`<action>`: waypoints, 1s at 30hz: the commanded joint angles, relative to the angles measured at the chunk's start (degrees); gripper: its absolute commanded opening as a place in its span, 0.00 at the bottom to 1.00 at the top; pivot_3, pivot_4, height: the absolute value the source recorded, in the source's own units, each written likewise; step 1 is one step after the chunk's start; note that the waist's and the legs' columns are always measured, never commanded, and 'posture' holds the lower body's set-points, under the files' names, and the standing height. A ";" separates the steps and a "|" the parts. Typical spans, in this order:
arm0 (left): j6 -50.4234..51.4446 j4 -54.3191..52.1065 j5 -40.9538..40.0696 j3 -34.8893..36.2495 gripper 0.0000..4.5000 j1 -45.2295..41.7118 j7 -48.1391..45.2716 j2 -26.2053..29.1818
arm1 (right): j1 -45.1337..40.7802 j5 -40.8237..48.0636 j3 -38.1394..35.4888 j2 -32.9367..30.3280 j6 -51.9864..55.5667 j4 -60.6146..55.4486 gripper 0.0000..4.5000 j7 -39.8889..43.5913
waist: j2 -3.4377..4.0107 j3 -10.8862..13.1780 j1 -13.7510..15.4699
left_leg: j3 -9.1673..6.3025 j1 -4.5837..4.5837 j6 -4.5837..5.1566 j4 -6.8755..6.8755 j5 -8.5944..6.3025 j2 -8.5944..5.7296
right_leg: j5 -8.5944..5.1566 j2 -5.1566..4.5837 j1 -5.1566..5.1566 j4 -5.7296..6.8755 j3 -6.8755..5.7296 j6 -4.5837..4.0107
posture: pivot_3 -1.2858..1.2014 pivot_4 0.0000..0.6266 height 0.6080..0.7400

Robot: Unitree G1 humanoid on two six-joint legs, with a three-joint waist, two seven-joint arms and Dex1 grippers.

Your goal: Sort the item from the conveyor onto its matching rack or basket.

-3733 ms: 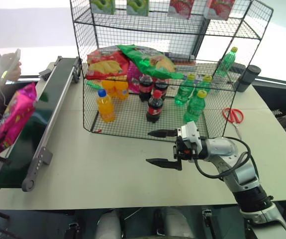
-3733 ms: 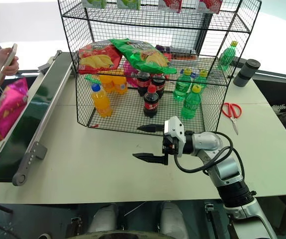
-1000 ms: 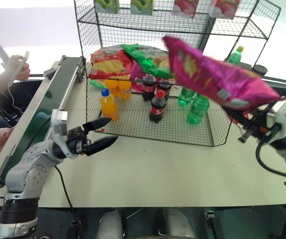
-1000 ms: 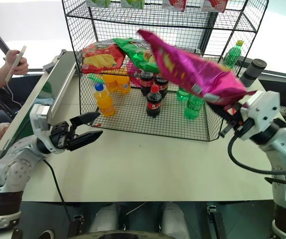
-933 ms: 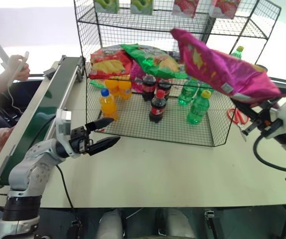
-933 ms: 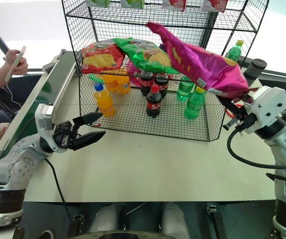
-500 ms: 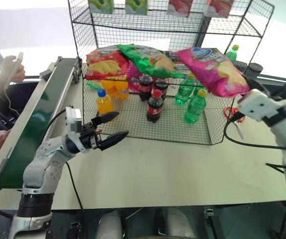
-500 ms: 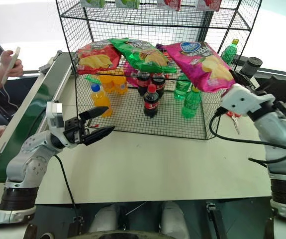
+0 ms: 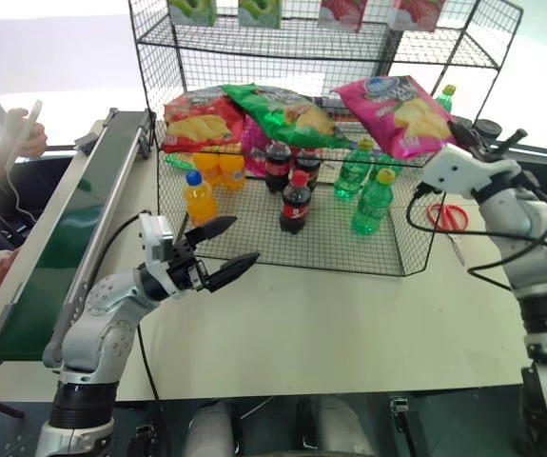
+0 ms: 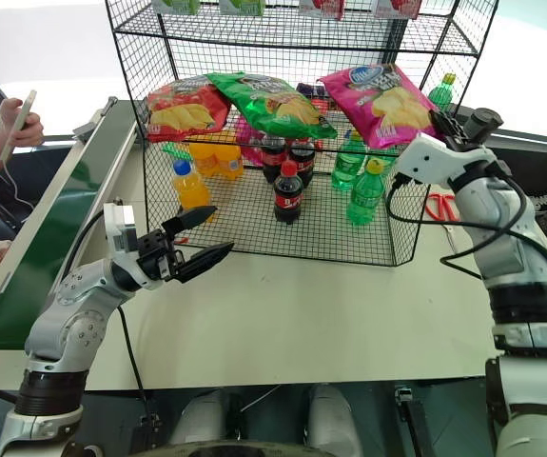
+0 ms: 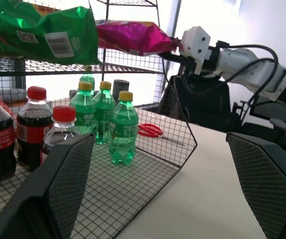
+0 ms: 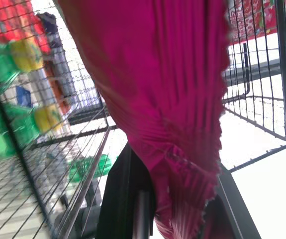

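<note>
The item, a magenta-pink chip bag (image 9: 397,112) with a blue oval logo, lies face up over the right end of the rack's (image 9: 164,71) middle tier, beside a green chip bag. My right gripper (image 9: 457,133) is shut on the bag's near crimped edge (image 12: 182,209), just outside the rack's right side. Over the table in front of the rack's lower tier, my left gripper (image 9: 244,240) stands open and holds nothing; its fingers (image 11: 58,189) point toward the bottles. The dark-green conveyor (image 9: 64,238) runs along the table's left side, bare.
A red chip bag (image 9: 197,119) and the green one (image 9: 283,109) share the middle tier. Orange (image 9: 197,200), cola (image 9: 295,202) and green bottles (image 9: 373,202) stand on the lower tier. Red scissors (image 9: 441,217) lie at the right. A person's hand (image 9: 21,133) holds a phone at far left.
My right arm carried the pink bag forward from above the table's right side to the rack's middle tier, turning it face up. The left gripper drifted slightly right, still open.
</note>
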 commanded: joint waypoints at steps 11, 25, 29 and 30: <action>-2.42 -1.96 0.96 -0.37 1.00 1.13 0.54 0.23 | -4.74 7.83 -0.18 -0.27 0.72 4.45 0.96 3.80 | 0.05 0.03 0.10 | -0.01 0.00 0.00 0.02 0.00 0.02 | 0.00 -0.01 0.03 -0.01 -0.01 0.01 | 0.52 0.24 0.90; -3.49 -2.04 2.12 -1.89 1.00 2.31 0.58 0.14 | 1.07 27.16 -5.80 -1.99 13.20 -11.09 1.00 24.23 | 0.06 0.04 0.08 | -0.02 0.00 0.02 0.00 -0.01 0.04 | 0.01 -0.01 0.03 -0.01 -0.02 0.00 | 0.52 0.24 0.90; -3.90 -1.64 2.40 -2.19 1.00 1.99 0.59 0.07 | 2.62 30.10 -6.63 -2.20 14.59 -13.66 1.00 27.39 | 0.06 0.04 0.17 | -0.02 0.00 0.12 -0.01 -0.07 0.06 | 0.01 0.00 0.02 -0.02 -0.03 0.00 | 0.52 0.24 0.90; -4.00 -1.52 2.48 -2.22 1.00 1.91 0.60 0.04 | 2.36 31.24 -7.17 -1.72 15.28 -14.16 1.00 27.62 | 0.07 0.04 0.16 | -0.02 0.00 0.13 -0.01 -0.07 0.06 | 0.01 -0.01 0.02 -0.02 -0.03 0.00 | 0.52 0.24 0.90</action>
